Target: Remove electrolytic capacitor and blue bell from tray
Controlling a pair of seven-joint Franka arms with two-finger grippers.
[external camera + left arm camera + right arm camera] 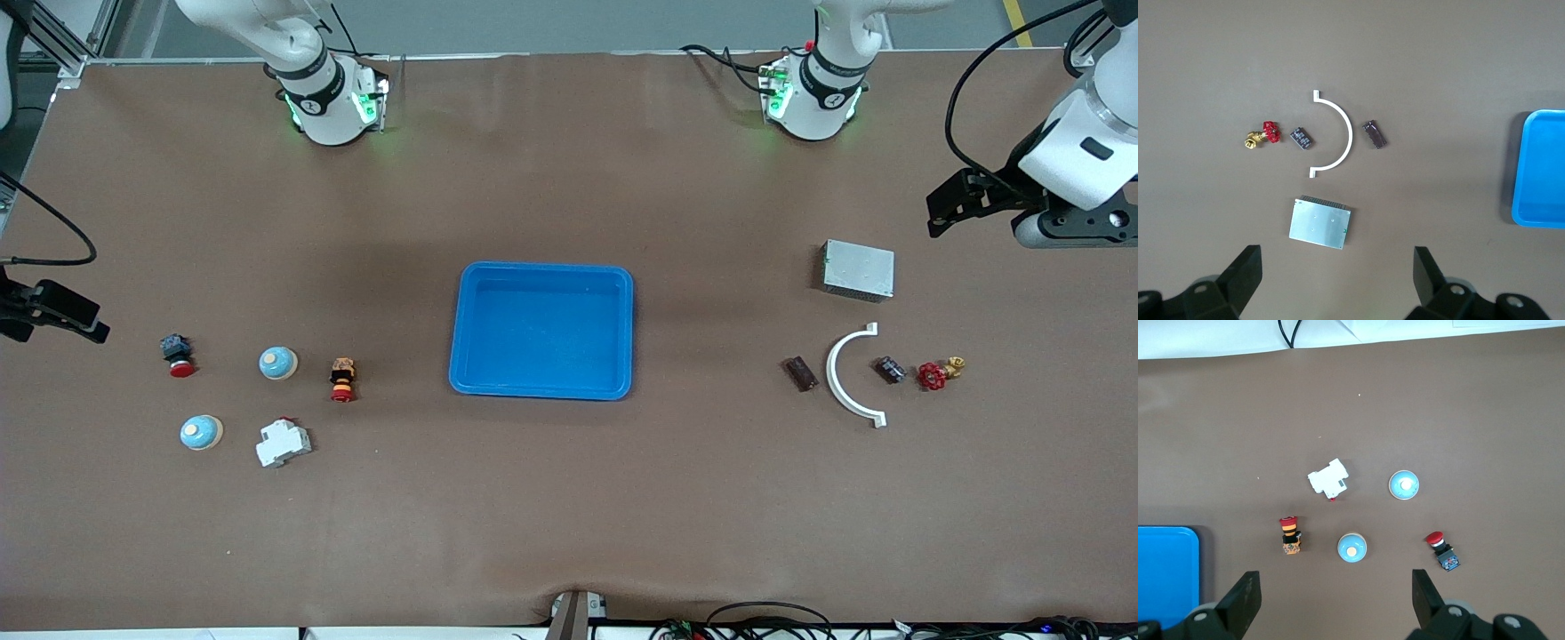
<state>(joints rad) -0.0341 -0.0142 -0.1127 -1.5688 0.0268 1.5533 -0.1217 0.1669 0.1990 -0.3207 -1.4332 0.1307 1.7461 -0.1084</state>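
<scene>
While both arms hang raised at the two ends of the brown worktop (pixel 569 498), nothing is held by either. The left gripper (pixel 1338 267) hovers above the worktop at the left arm's end, its fingers (pixel 1245 267) spread wide with nothing between them; the right gripper (pixel 1331 590) hovers at the right arm's end, its fingers (pixel 1241 593) likewise spread and empty. A blue tray (pixel 462 329) lies at the centre of the worktop with nothing in it. Toward the left arm's end rest a dark capacitor (pixel 799 373), a white curved bracket (pixel 836 373) just beside it, a second small dark capacitor (pixel 891 369) within the bracket's curve, a red-handled brass valve (pixel 938 373) and a grey metal box (pixel 858 269) farther from the front camera. Toward the right arm's end stand two blue bells (pixel 278 363) (pixel 201 433), a white circuit breaker (pixel 283 443), and two red push buttons (pixel 343 380) (pixel 178 355), all apart from one another.
</scene>
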